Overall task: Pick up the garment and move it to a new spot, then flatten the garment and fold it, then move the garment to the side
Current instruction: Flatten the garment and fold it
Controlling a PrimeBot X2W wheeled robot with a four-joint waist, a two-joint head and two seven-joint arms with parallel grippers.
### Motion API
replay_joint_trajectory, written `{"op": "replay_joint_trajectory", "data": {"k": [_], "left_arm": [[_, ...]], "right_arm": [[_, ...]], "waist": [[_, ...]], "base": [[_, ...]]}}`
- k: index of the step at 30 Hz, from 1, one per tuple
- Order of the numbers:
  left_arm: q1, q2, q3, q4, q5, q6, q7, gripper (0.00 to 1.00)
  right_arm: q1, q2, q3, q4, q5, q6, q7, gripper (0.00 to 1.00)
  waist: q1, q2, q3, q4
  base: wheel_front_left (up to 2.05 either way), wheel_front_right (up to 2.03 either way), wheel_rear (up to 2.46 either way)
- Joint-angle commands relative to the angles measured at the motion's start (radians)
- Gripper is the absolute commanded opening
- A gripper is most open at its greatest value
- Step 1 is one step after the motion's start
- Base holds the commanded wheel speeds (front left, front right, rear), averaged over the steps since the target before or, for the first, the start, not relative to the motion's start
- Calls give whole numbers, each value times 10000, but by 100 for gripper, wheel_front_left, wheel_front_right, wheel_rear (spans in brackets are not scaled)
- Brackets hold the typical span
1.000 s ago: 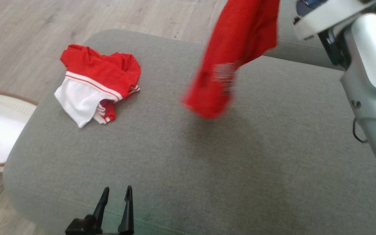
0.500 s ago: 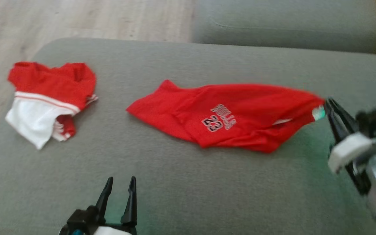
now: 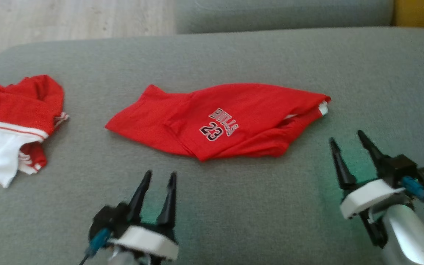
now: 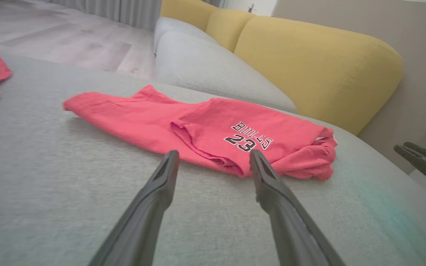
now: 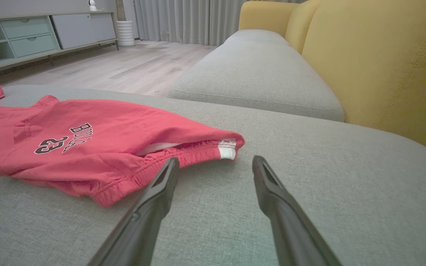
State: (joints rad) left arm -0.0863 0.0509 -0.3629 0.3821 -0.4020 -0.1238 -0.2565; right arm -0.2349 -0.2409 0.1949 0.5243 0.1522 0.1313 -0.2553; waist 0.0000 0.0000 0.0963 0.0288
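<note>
**Head view: shorts lie on the cushion, both grippers empty**

The red shorts, printed BULLS 23, lie across the middle of the grey seat cushion, lengthwise from left to right. They are not flat. One layer is doubled over the other along a diagonal crease, and the waistband end is bunched at the right.

The left gripper hovers near the front edge of the shorts, fingers apart and holding nothing. The right gripper is just short of the waistband end, fingers also spread and clear of the cloth. In the right wrist view, the waistband's white tag sits just beyond the fingertips.

A second red and white garment lies well apart at the left end of the cushion.

The shorts look placed in their new spot, so the flattening step seems to be in hand. The next move probably calls for the left gripper alone to pinch the front edge of the shorts near the middle, while the right stays open. It would then draw the cloth so that the doubled layer opens. Each pinch should take in only the layer meant to move. Catching both layers would drag the crease along instead of opening it.
</note>
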Motion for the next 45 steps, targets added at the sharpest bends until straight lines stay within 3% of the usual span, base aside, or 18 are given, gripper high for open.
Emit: {"op": "replay_joint_trajectory", "data": {"k": [1, 7, 12, 20, 28, 30, 33, 40, 45], "left_arm": [[-651, -7, 22, -125, -246, -42, -53, 100], [-1862, -7, -1275, 622, -1320, -65, -53, 100], [-2385, -7, -1789, 1357, -1809, -67, -53, 100], [-2724, -7, -1880, 2016, -1899, -68, -53, 100], [-2708, -7, -1632, 1600, -1896, -68, -53, 100], [-2749, -7, -1637, 1453, -1875, -68, -53, 46], [-2801, -7, -1577, 1294, -1779, -68, -53, 0], [-2710, -7, -986, 313, -1312, -68, -53, 0], [-2079, -7, -681, -911, -1033, -69, -53, 0]], "right_arm": [[-256, 59, 190, -436, -114, -6, -65, 100], [-547, 392, 464, -622, -217, -6, -65, 100], [-727, 470, 560, -631, -163, -6, -65, 100], [-800, 512, 503, -681, -148, -6, -65, 100], [-834, 564, 474, -671, -117, -6, -65, 100], [-857, 590, 494, -654, -106, -6, -65, 100], [-898, 612, 545, -635, -84, -6, -65, 100], [-927, 621, 594, -483, 8, -6, -65, 100], [-501, 673, 352, -262, 129, -6, -65, 100]], "waist": [[0, 0, 255, -245], [0, 0, 739, -743], [0, 0, 998, -1054], [0, 0, 1314, -1292], [0, 0, 1436, -1328], [0, 0, 1465, -1330], [0, 0, 1502, -1342], [0, 0, 1373, -1348], [0, 0, 678, -957]], "base": [[0, 0, 0], [0, 0, 0], [0, 0, 0], [0, 0, 0], [0, 0, 0], [0, 0, 0], [0, 0, 0], [0, 0, 0], [0, 0, 0]]}}
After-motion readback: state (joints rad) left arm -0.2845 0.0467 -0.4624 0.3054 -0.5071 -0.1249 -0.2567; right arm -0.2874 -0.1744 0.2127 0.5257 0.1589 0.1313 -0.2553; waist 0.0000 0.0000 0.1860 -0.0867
